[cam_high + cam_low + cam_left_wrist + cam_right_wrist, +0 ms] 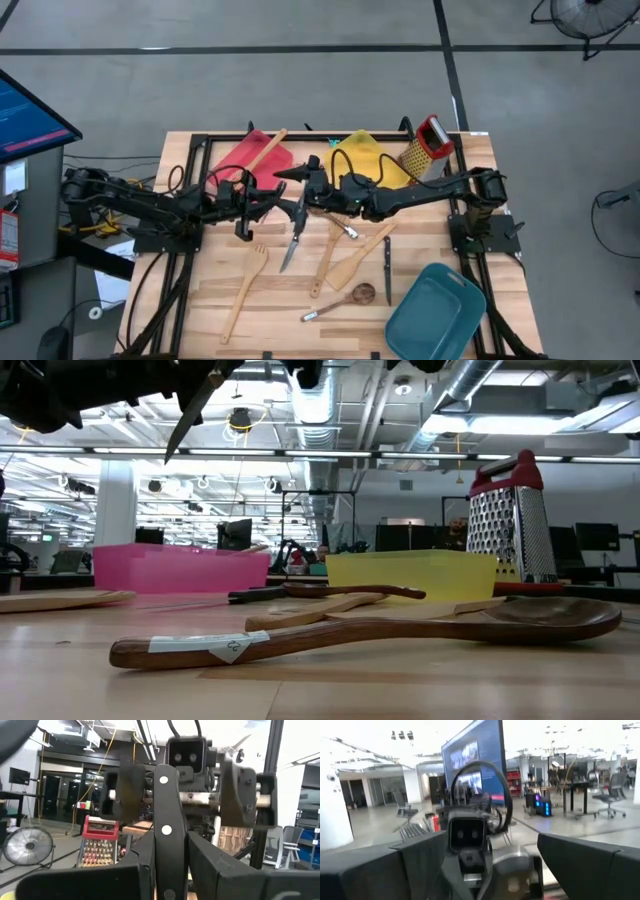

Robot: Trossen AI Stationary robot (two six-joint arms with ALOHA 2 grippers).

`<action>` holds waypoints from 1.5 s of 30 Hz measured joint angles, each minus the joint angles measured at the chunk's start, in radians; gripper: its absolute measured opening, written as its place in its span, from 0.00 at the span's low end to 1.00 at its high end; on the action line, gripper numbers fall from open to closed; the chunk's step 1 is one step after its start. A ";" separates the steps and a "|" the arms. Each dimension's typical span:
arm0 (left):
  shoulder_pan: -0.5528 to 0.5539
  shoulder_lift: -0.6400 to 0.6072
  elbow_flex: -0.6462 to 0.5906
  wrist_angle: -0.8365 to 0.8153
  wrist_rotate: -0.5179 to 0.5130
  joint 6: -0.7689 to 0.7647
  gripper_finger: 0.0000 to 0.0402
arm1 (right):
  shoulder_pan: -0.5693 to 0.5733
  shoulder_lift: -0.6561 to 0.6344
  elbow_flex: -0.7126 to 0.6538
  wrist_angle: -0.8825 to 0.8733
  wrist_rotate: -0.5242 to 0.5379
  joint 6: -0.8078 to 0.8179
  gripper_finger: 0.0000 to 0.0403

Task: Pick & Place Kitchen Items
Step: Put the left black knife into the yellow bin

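Note:
A steel knife with a black riveted handle (290, 243) is up in the air over the middle of the table, its blade (192, 408) slanting down toward the near edge. My left gripper (284, 204) reaches in from the left and is shut on the knife's handle. My right gripper (312, 192) faces it from the right. It is open, and its fingers (122, 790) stand on either side of the handle's free end without touching it. Wooden spatulas (245, 290), two wooden spoons and a dark knife (388, 268) lie on the table. My left gripper pinches the knife's black handle (167, 847) between its two fingers (215, 865), coming roughly level from the table's left side. The fingers lie across the handle. The knife is lifted clear of the table, with its blade hanging slantwise below the hold.
A red tray (238, 158) holding a wooden spatula (268, 150) and a yellow tray (365, 160) sit at the far side. A box grater (428, 145) stands at the far right, and a teal tray (435, 310) lies at the near right.

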 joint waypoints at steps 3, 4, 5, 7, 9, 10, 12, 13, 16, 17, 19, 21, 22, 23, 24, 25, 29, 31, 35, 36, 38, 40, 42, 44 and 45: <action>0.000 0.009 0.000 0.010 0.001 -0.002 0.16 | -0.001 0.003 0.011 -0.031 -0.002 -0.003 0.80; 0.000 0.008 0.000 0.008 0.001 -0.002 0.16 | 0.000 0.005 0.015 -0.039 -0.004 -0.003 0.80; 0.000 0.008 0.000 0.011 0.002 -0.002 0.16 | 0.000 0.006 0.015 -0.050 -0.004 -0.003 0.79; 0.000 0.008 0.000 0.014 0.002 -0.002 0.16 | 0.000 0.007 0.014 -0.059 -0.006 -0.003 0.78; 0.000 0.008 0.000 0.016 0.002 0.002 0.16 | 0.000 0.007 0.014 -0.061 -0.007 -0.003 0.75; 0.000 0.008 0.000 0.019 0.002 0.002 0.16 | 0.000 0.007 0.014 -0.061 -0.007 -0.003 0.74; 0.000 0.008 0.000 0.021 0.002 0.002 0.16 | 0.000 0.007 0.014 -0.067 -0.007 -0.003 0.71; 0.000 0.008 0.000 0.021 0.002 0.003 0.16 | 0.000 0.007 0.014 -0.068 -0.006 -0.003 0.69; 0.000 0.008 0.000 0.021 0.002 0.005 0.16 | 0.000 0.007 0.014 -0.070 -0.006 -0.003 0.64; 0.000 0.008 0.000 0.021 0.002 0.005 0.16 | 0.000 0.007 0.014 -0.073 -0.006 -0.003 0.62; 0.000 0.008 0.000 0.022 0.002 0.005 0.16 | 0.000 0.007 0.014 -0.075 -0.006 -0.003 0.55; 0.000 0.008 0.000 0.022 0.002 0.005 0.16 | 0.000 0.007 0.014 -0.079 -0.006 -0.003 0.45; 0.000 0.008 0.000 0.022 0.002 0.005 0.16 | 0.000 0.007 0.014 -0.083 -0.003 -0.003 0.40; 0.000 0.008 0.000 0.022 0.002 0.005 0.16 | 0.000 0.007 0.014 -0.085 -0.003 -0.003 0.35; 0.000 0.008 0.000 0.022 0.002 0.011 0.16 | 0.000 0.007 0.014 -0.085 -0.007 0.003 0.29; 0.000 0.008 0.000 0.020 0.012 0.021 0.16 | 0.000 0.007 0.014 -0.083 -0.014 0.018 0.24; -0.001 0.008 0.000 0.017 0.020 0.024 0.16 | 0.003 0.007 0.014 -0.085 -0.017 0.031 0.22; 0.000 0.008 0.000 0.018 0.012 0.020 0.16 | 0.000 0.007 0.014 -0.087 -0.023 0.040 0.22; -0.001 0.009 0.000 0.017 0.009 0.010 0.16 | 0.002 0.007 0.014 -0.093 -0.017 0.051 0.22; -0.001 0.008 0.000 0.017 0.007 0.009 0.17 | 0.001 0.007 0.014 -0.095 -0.017 0.051 0.22; 0.000 0.008 0.000 0.015 -0.004 0.003 0.20 | 0.000 0.005 0.014 -0.102 -0.014 0.048 0.22; 0.000 0.008 0.000 0.013 -0.013 0.002 0.24 | 0.000 -0.010 0.013 -0.130 -0.005 0.036 0.22; 0.000 0.006 0.000 0.019 -0.016 0.010 0.29 | 0.000 -0.028 0.013 -0.164 0.018 0.035 0.22; 0.000 0.006 0.000 0.012 -0.012 0.014 0.36 | 0.000 -0.060 0.013 -0.240 0.053 0.036 0.22; 0.000 0.007 0.000 0.010 -0.011 0.014 0.39 | 0.000 -0.075 0.013 -0.272 0.069 0.037 0.22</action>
